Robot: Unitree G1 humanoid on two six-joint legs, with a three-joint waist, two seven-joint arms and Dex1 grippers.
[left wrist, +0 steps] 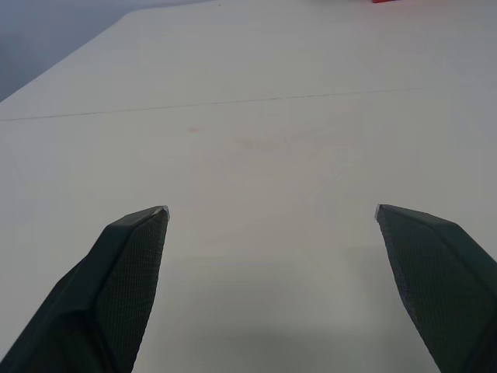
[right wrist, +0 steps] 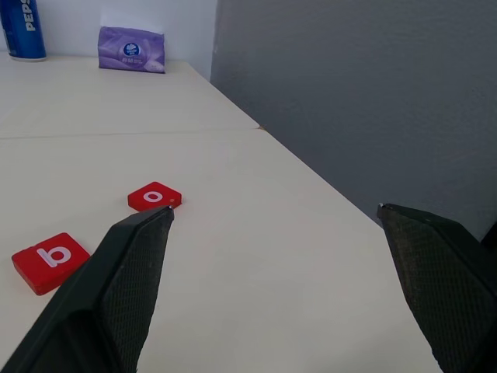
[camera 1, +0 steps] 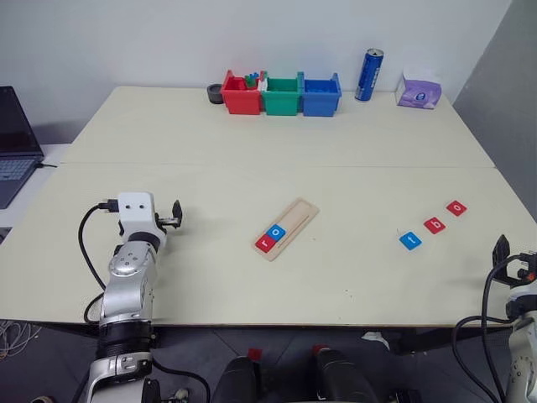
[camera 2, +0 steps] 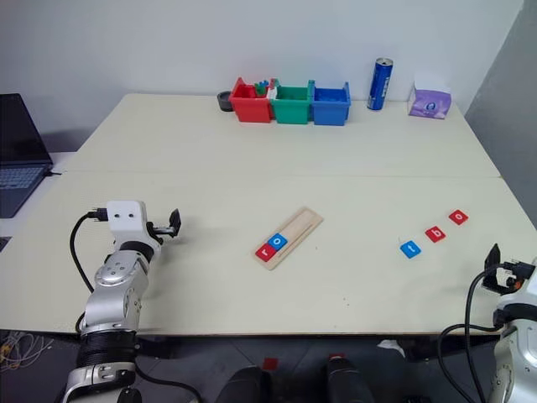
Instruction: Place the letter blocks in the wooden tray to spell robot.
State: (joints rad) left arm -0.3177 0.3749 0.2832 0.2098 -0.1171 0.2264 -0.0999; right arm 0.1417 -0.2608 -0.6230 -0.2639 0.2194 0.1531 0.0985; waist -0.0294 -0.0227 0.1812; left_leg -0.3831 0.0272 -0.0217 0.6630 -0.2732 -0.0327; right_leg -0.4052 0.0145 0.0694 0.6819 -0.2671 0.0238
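A: Where do the two head views sit?

B: High above the near edge of the cream rectangular table (camera 1: 252, 277), facing forward and down. Both share the whole tabletop, from the long pale-wood tray (camera 1: 288, 228) at the middle to the red, green and blue plastic bins (camera 2: 291, 102) at the far edge.

A: And the wrist views?

B: Each looks low and close along its own black fingers. The left wrist view faces bare tabletop. The right faces the table's right edge, sharing the red square "b" tile (right wrist: 50, 261) and red "o" tile (right wrist: 154, 196) with the head views.
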